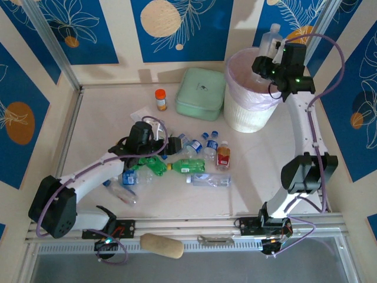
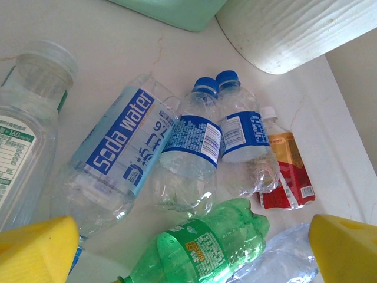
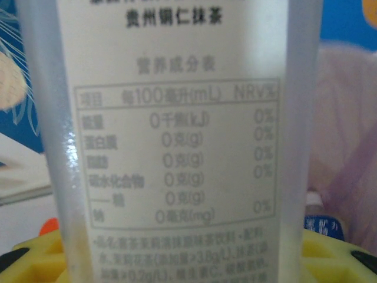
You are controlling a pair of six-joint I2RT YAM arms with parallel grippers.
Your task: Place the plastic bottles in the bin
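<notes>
Several plastic bottles (image 1: 209, 180) lie heaped in the middle of the tabletop (image 1: 106, 112), among them a soda water bottle (image 2: 118, 153), two blue-capped ones side by side and a green bottle (image 2: 206, 244). The left gripper (image 2: 191, 247) hangs over this heap with its jaws spread wide and nothing between them. The left arm (image 1: 94, 171) covers the heap's left part, so a count is not possible. The right gripper (image 3: 188, 262) is clamped on a clear white-labelled bottle (image 1: 271, 36), upright above the far rim of the bin (image 1: 247, 115). A mint green box (image 1: 200, 93) stands just beside the bin, and an orange-capped jar (image 1: 161, 99) stands left of the box. The right wrist view cuts off the held bottle's top and bottom, and its small print is blurred.
</notes>
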